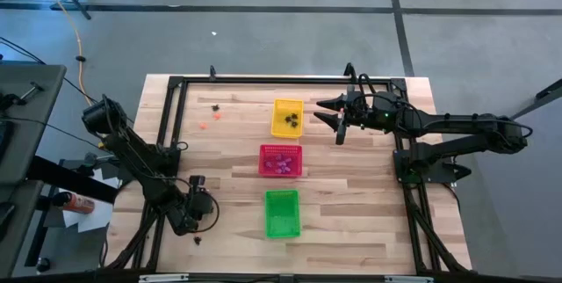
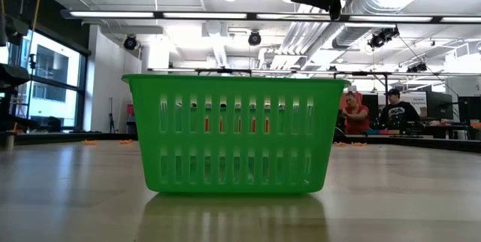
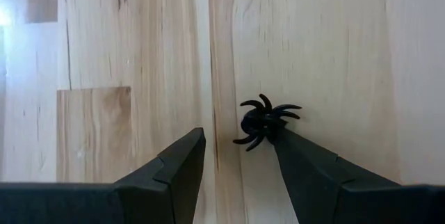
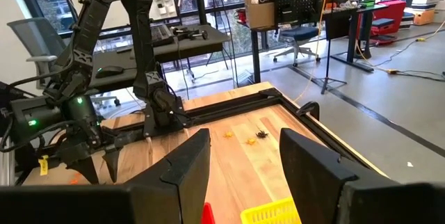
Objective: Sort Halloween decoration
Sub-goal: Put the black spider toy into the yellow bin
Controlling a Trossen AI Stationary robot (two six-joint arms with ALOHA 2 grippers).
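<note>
A black spider trinket point(image 3: 264, 121) lies on the wooden table by the near-left corner, a dark speck point(image 1: 200, 240) in the high view. My left gripper point(image 3: 238, 135) is open above it, pointing down, with the spider at the tip of one finger. My right gripper point(image 1: 336, 120) is open and raised, just right of the yellow basket point(image 1: 287, 118), which holds black trinkets point(image 1: 291, 123). The red basket point(image 1: 281, 160) holds purple-pink trinkets point(image 1: 281, 165). A black trinket point(image 1: 215, 105) and two orange ones point(image 1: 217, 116) lie loose at the far left. My left gripper comes from above, pointing down, fingers open. The black spider's body point(image 3: 259, 122) lies right at the tip of one finger point(image 3: 281, 140), outside the gap; I cannot tell whether that finger touches it. The spider rests flat on the table.
The green basket point(image 1: 282, 213) stands nearest the table's near edge and fills the low view point(image 2: 237, 133). All three baskets stand in a row down the middle. A black frame point(image 1: 263, 79) rims the table. People sit in the room beyond point(image 2: 353, 113).
</note>
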